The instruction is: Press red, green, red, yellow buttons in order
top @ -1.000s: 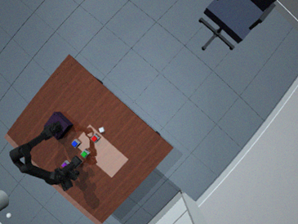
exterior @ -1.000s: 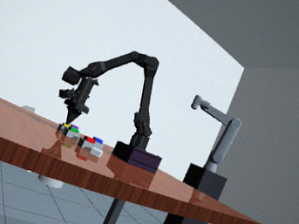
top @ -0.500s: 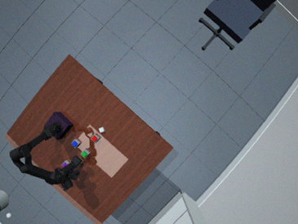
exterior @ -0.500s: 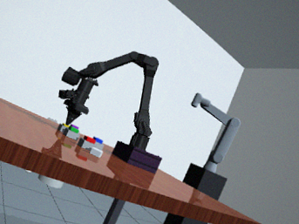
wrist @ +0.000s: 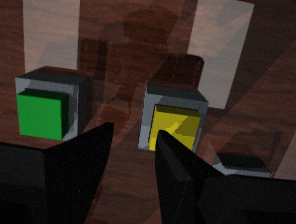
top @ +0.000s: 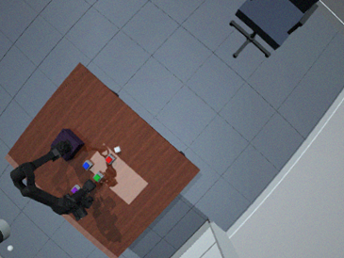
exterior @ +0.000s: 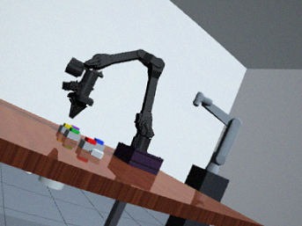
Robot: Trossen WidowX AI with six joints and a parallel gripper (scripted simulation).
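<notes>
The red button (top: 109,160) (exterior: 90,141) sits in a grey housing, outside the wrist view. The green button (top: 97,177) (exterior: 74,131) (wrist: 42,116) stands raised in its housing, left of the fingers in the wrist view. The yellow button (exterior: 67,126) (wrist: 185,120) stands raised in its housing; the arm hides it in the top view. My gripper (exterior: 72,116) (wrist: 135,133) is partly open with nothing between the fingers. It hangs above the buttons, pointing down. In the wrist view the right fingertip overlaps the yellow button's left part, and the left fingertip lies between green and yellow.
A blue button (top: 87,165) (exterior: 99,140) and a purple button (top: 75,189) (exterior: 75,127) are nearby. A white block (top: 117,149) (exterior: 97,154) lies beside the red button. Another grey housing (wrist: 242,164) shows partly at the wrist view's lower right.
</notes>
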